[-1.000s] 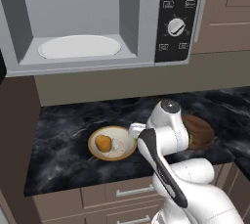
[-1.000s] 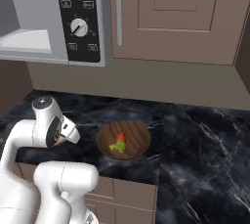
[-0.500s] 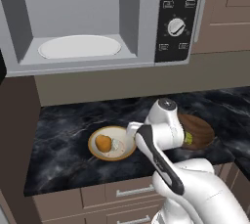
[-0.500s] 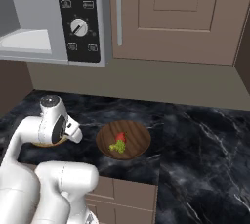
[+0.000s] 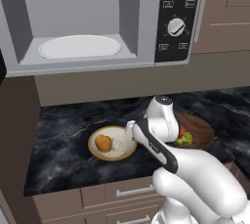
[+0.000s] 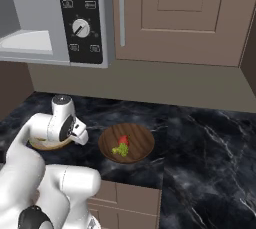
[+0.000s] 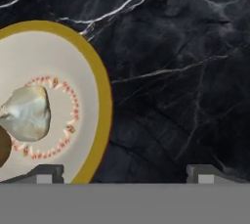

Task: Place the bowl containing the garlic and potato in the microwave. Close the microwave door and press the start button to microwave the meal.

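You see tan-gold rim on bowl (image 7: 100, 105), cream inside, ring of small red-orange marks around garlic (image 7: 27, 113), pale grey-white. Potato (image 5: 103, 143) orange-brown. Tabletop (image 7: 180, 71) black marble, white veins. Microwave (image 5: 88, 22) grey, white turntable (image 5: 79, 46), black panel (image 5: 177, 17) with white dial (image 5: 176, 27). Wooden bowl (image 6: 126, 143) dark brown, red and green food inside.

Hand view: bowl (image 7: 93, 100) cut by the left edge, only its right part seen; potato (image 7: 4, 145) a dark sliver at that edge. Right base view: bowl (image 6: 47, 146) mostly hidden behind the arm, contents unseen; microwave (image 6: 82, 18) cropped left and top. Left base view: dark wooden bowl (image 5: 197, 132) partly covered by the arm; fingers barely seen. Panel markings too small to read.
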